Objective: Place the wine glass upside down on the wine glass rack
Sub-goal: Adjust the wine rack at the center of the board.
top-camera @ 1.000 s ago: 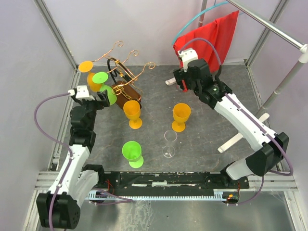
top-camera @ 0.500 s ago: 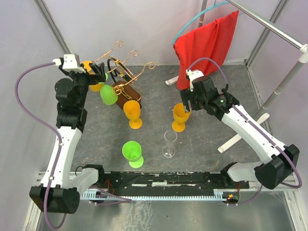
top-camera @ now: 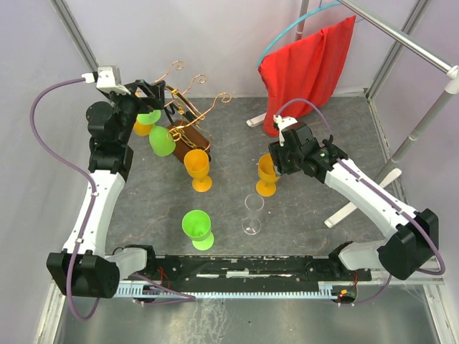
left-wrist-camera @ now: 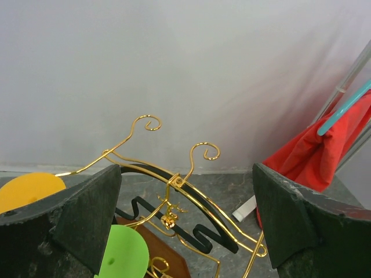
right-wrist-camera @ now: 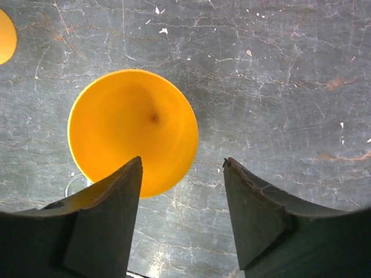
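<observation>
Because the orange wine glass (right-wrist-camera: 130, 127) stands upright but off-centre beneath the right tool (right-wrist-camera: 182, 161), whose fingers are spread and empty, closing could clip its rim and topple it. The left tool (left-wrist-camera: 186, 168), spread wide and empty, faces the wine glass rack (left-wrist-camera: 175, 181).

white arms (top-camera: 93, 215), black joints (top-camera: 107, 154), lilac cables (top-camera: 34, 115), dark grey left tool (left-wrist-camera: 185, 168).

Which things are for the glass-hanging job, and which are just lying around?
For the job: wine glass rack, orange glass under the right gripper, other orange glass, standing green glass, clear wine glass.
Just lying about: red cloth, metal rail.
</observation>
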{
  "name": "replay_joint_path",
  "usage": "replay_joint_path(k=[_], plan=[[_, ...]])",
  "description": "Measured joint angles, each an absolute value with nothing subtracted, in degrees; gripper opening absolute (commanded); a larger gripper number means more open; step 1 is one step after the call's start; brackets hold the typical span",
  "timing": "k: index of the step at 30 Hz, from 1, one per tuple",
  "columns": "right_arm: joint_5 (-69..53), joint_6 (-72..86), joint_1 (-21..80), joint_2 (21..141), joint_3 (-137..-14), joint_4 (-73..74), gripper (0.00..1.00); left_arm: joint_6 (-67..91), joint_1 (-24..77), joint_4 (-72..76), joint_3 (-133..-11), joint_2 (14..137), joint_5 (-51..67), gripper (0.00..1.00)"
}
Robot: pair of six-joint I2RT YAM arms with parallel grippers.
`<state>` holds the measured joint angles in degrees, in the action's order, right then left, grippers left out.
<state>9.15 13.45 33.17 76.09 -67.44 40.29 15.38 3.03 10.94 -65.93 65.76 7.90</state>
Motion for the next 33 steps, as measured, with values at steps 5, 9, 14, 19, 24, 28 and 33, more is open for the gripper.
replay_joint_path(k=[5,9,14,19,24,28,33], plan=[[7.97,13.87,33.17,77.76,-67.2,37.78,0.47,16.91,3.16,13.04,-66.06,66.5,9.5,0.99],[7.55,13.87,33.17,79.59,-67.2,36.82,0.34,17.82,3.77,15.05,-66.06,66.96,10.52,0.99],[7.77,13.23,33.17,80.23,-67.37,37.1,0.16,18.9,4.64,15.68,-66.46,67.44,10.9,0.99],[9.15,11.97,33.17,80.23,-69.71,38.94,0.06,19.31,4.64,15.57,-67.83,67.99,10.79,0.99],[12.4,9.52,33.17,80.23,-75.24,41.69,0.01,21.21,4.64,14.0,-71.09,69.45,10.15,0.99],[14.66,7.55,33.17,80.2,-78.54,42.11,0.01,22.22,4.67,11.66,-73.89,70.98,9.13,0.99],[15.4,7.11,33.17,80.23,-78.85,42.68,0.01,22.92,4.67,9.69,-74.32,71.33,8.88,0.99]])
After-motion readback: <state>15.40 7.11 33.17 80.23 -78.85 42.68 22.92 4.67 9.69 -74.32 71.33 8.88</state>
